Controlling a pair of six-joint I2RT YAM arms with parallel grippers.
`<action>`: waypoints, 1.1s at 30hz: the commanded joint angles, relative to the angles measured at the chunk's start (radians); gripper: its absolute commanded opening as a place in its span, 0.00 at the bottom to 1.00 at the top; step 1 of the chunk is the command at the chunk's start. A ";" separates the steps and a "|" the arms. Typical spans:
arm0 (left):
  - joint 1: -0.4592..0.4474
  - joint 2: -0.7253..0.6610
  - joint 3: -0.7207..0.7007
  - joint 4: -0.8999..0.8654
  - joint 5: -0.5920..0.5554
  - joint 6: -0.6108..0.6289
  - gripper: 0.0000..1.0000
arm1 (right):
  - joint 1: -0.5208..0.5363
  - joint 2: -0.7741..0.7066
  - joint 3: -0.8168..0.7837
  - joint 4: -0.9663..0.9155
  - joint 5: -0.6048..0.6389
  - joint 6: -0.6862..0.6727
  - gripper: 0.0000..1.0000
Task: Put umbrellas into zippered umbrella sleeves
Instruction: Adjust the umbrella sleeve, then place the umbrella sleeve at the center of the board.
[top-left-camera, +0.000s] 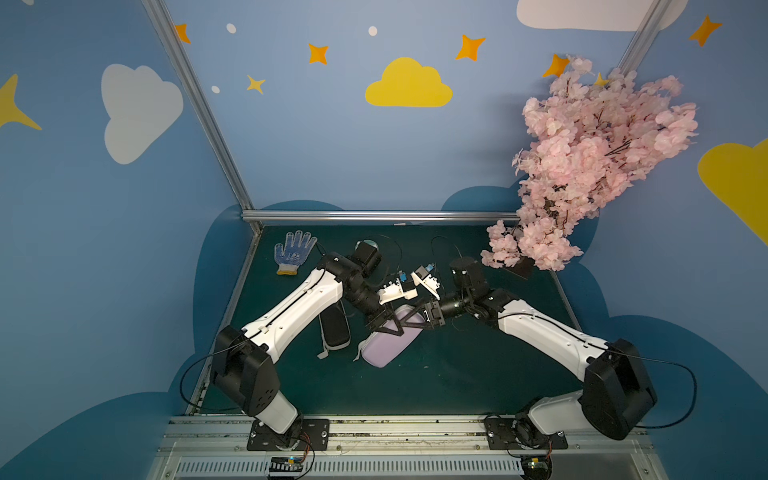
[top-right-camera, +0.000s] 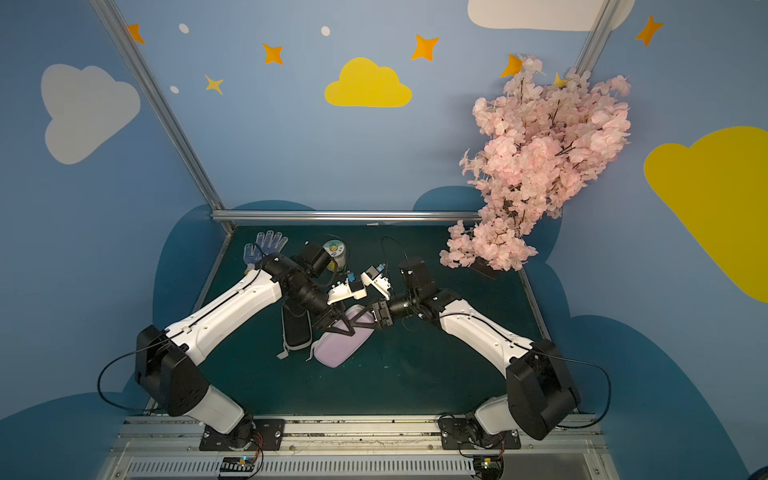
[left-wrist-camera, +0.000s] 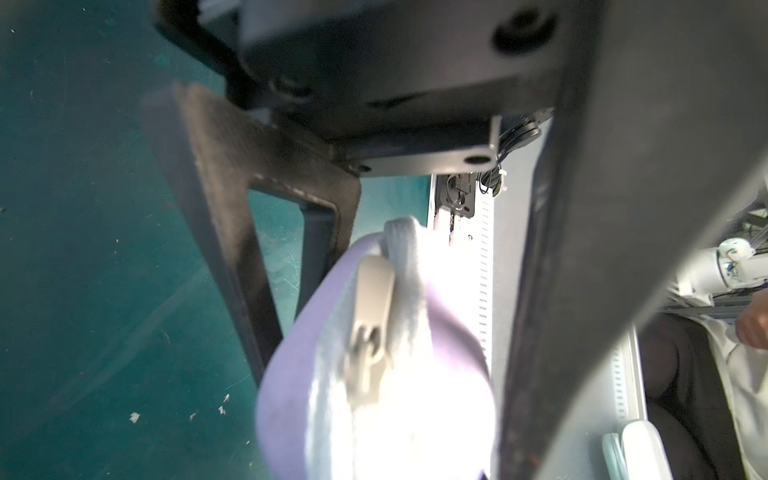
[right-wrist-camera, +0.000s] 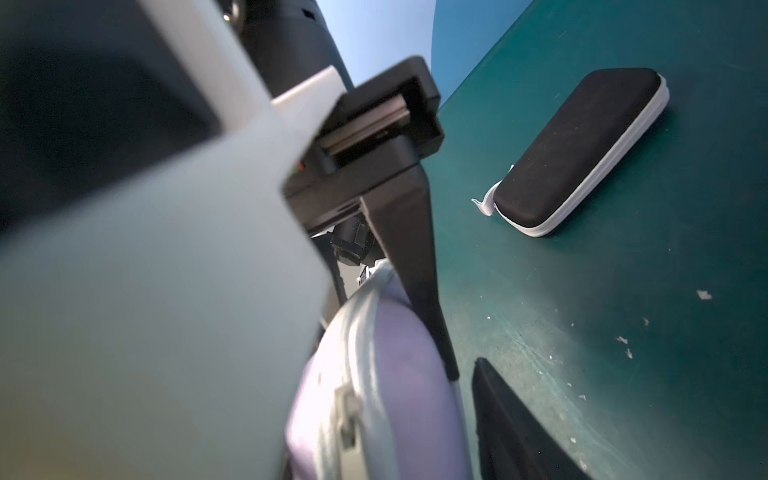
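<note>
Left sleeve (top-left-camera: 334, 332) just beside right sleeve (top-left-camera: 386, 351) mid-counter (top-left-camera: 457, 365), glove (top-left-camera: 293, 251) behind at left, blossom branch (top-left-camera: 582, 166) back right.

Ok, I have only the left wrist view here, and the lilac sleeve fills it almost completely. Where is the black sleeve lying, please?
Observer: In both top views the black sleeve lies flat on the table, just left of the lilac sleeve, with its far end under the left forearm.
Operator: Thank you. And is this black one closed, or does it stand open?
Observer: It looks closed. In the right wrist view its two shells meet along the whole visible edge with no gap, and the pull strap sticks out at one end.
</note>
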 joint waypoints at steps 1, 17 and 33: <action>0.005 0.011 0.043 0.021 0.061 -0.040 0.08 | 0.011 0.008 -0.001 0.026 0.004 -0.004 0.47; 0.256 -0.308 -0.285 0.732 -0.151 -1.073 0.57 | -0.149 -0.036 -0.201 0.539 0.456 0.656 0.04; -0.009 -0.184 -0.479 0.983 -0.588 -1.317 0.48 | 0.117 0.022 -0.437 0.533 1.135 1.060 0.17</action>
